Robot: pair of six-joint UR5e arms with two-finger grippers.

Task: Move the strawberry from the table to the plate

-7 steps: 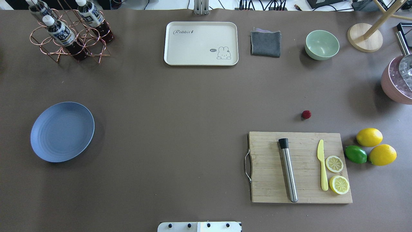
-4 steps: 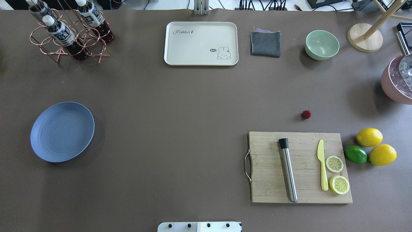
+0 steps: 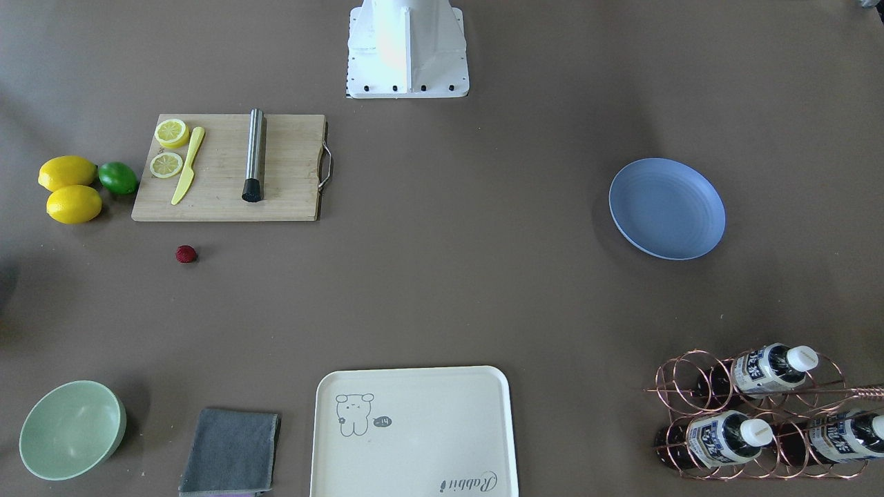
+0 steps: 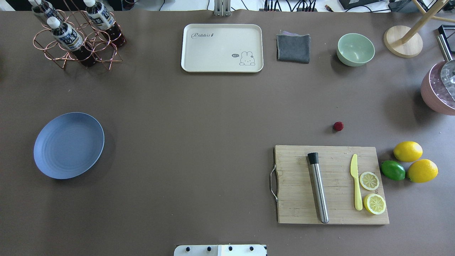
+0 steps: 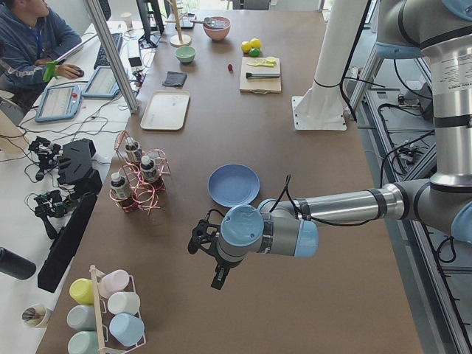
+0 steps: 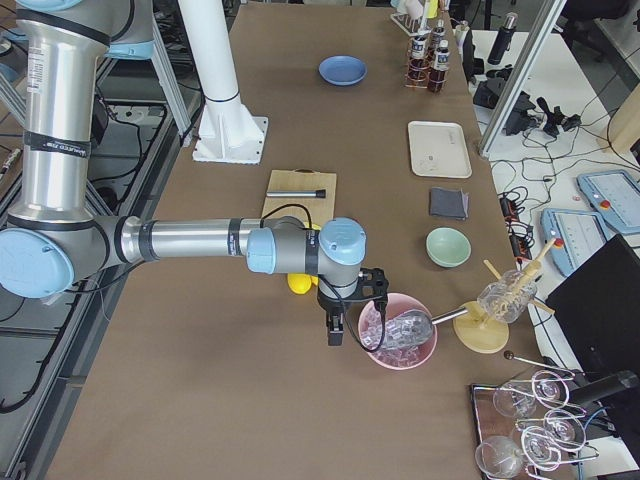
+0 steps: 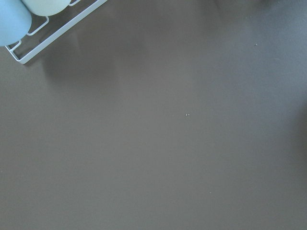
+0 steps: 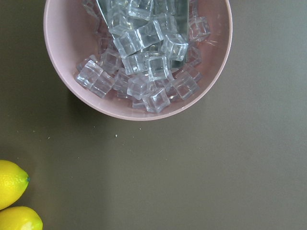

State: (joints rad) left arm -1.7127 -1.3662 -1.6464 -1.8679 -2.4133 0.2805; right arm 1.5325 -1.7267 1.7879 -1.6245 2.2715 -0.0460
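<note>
The strawberry lies on the bare table in the robot's right half. It sits just beyond the far edge of the cutting board, untouched and well apart from the plate on the robot's left. The right gripper hangs beside the pink bowl of ice at the table's right end. From there the berry lies inward, toward the table's middle. The left gripper hangs out past the plate at the opposite end, so the right arm is judged clearly nearer. Each gripper shows only in a side view, but its fingers are spread. The berry is roundish with no marked long axis, so finger alignment should matter little.
</note>
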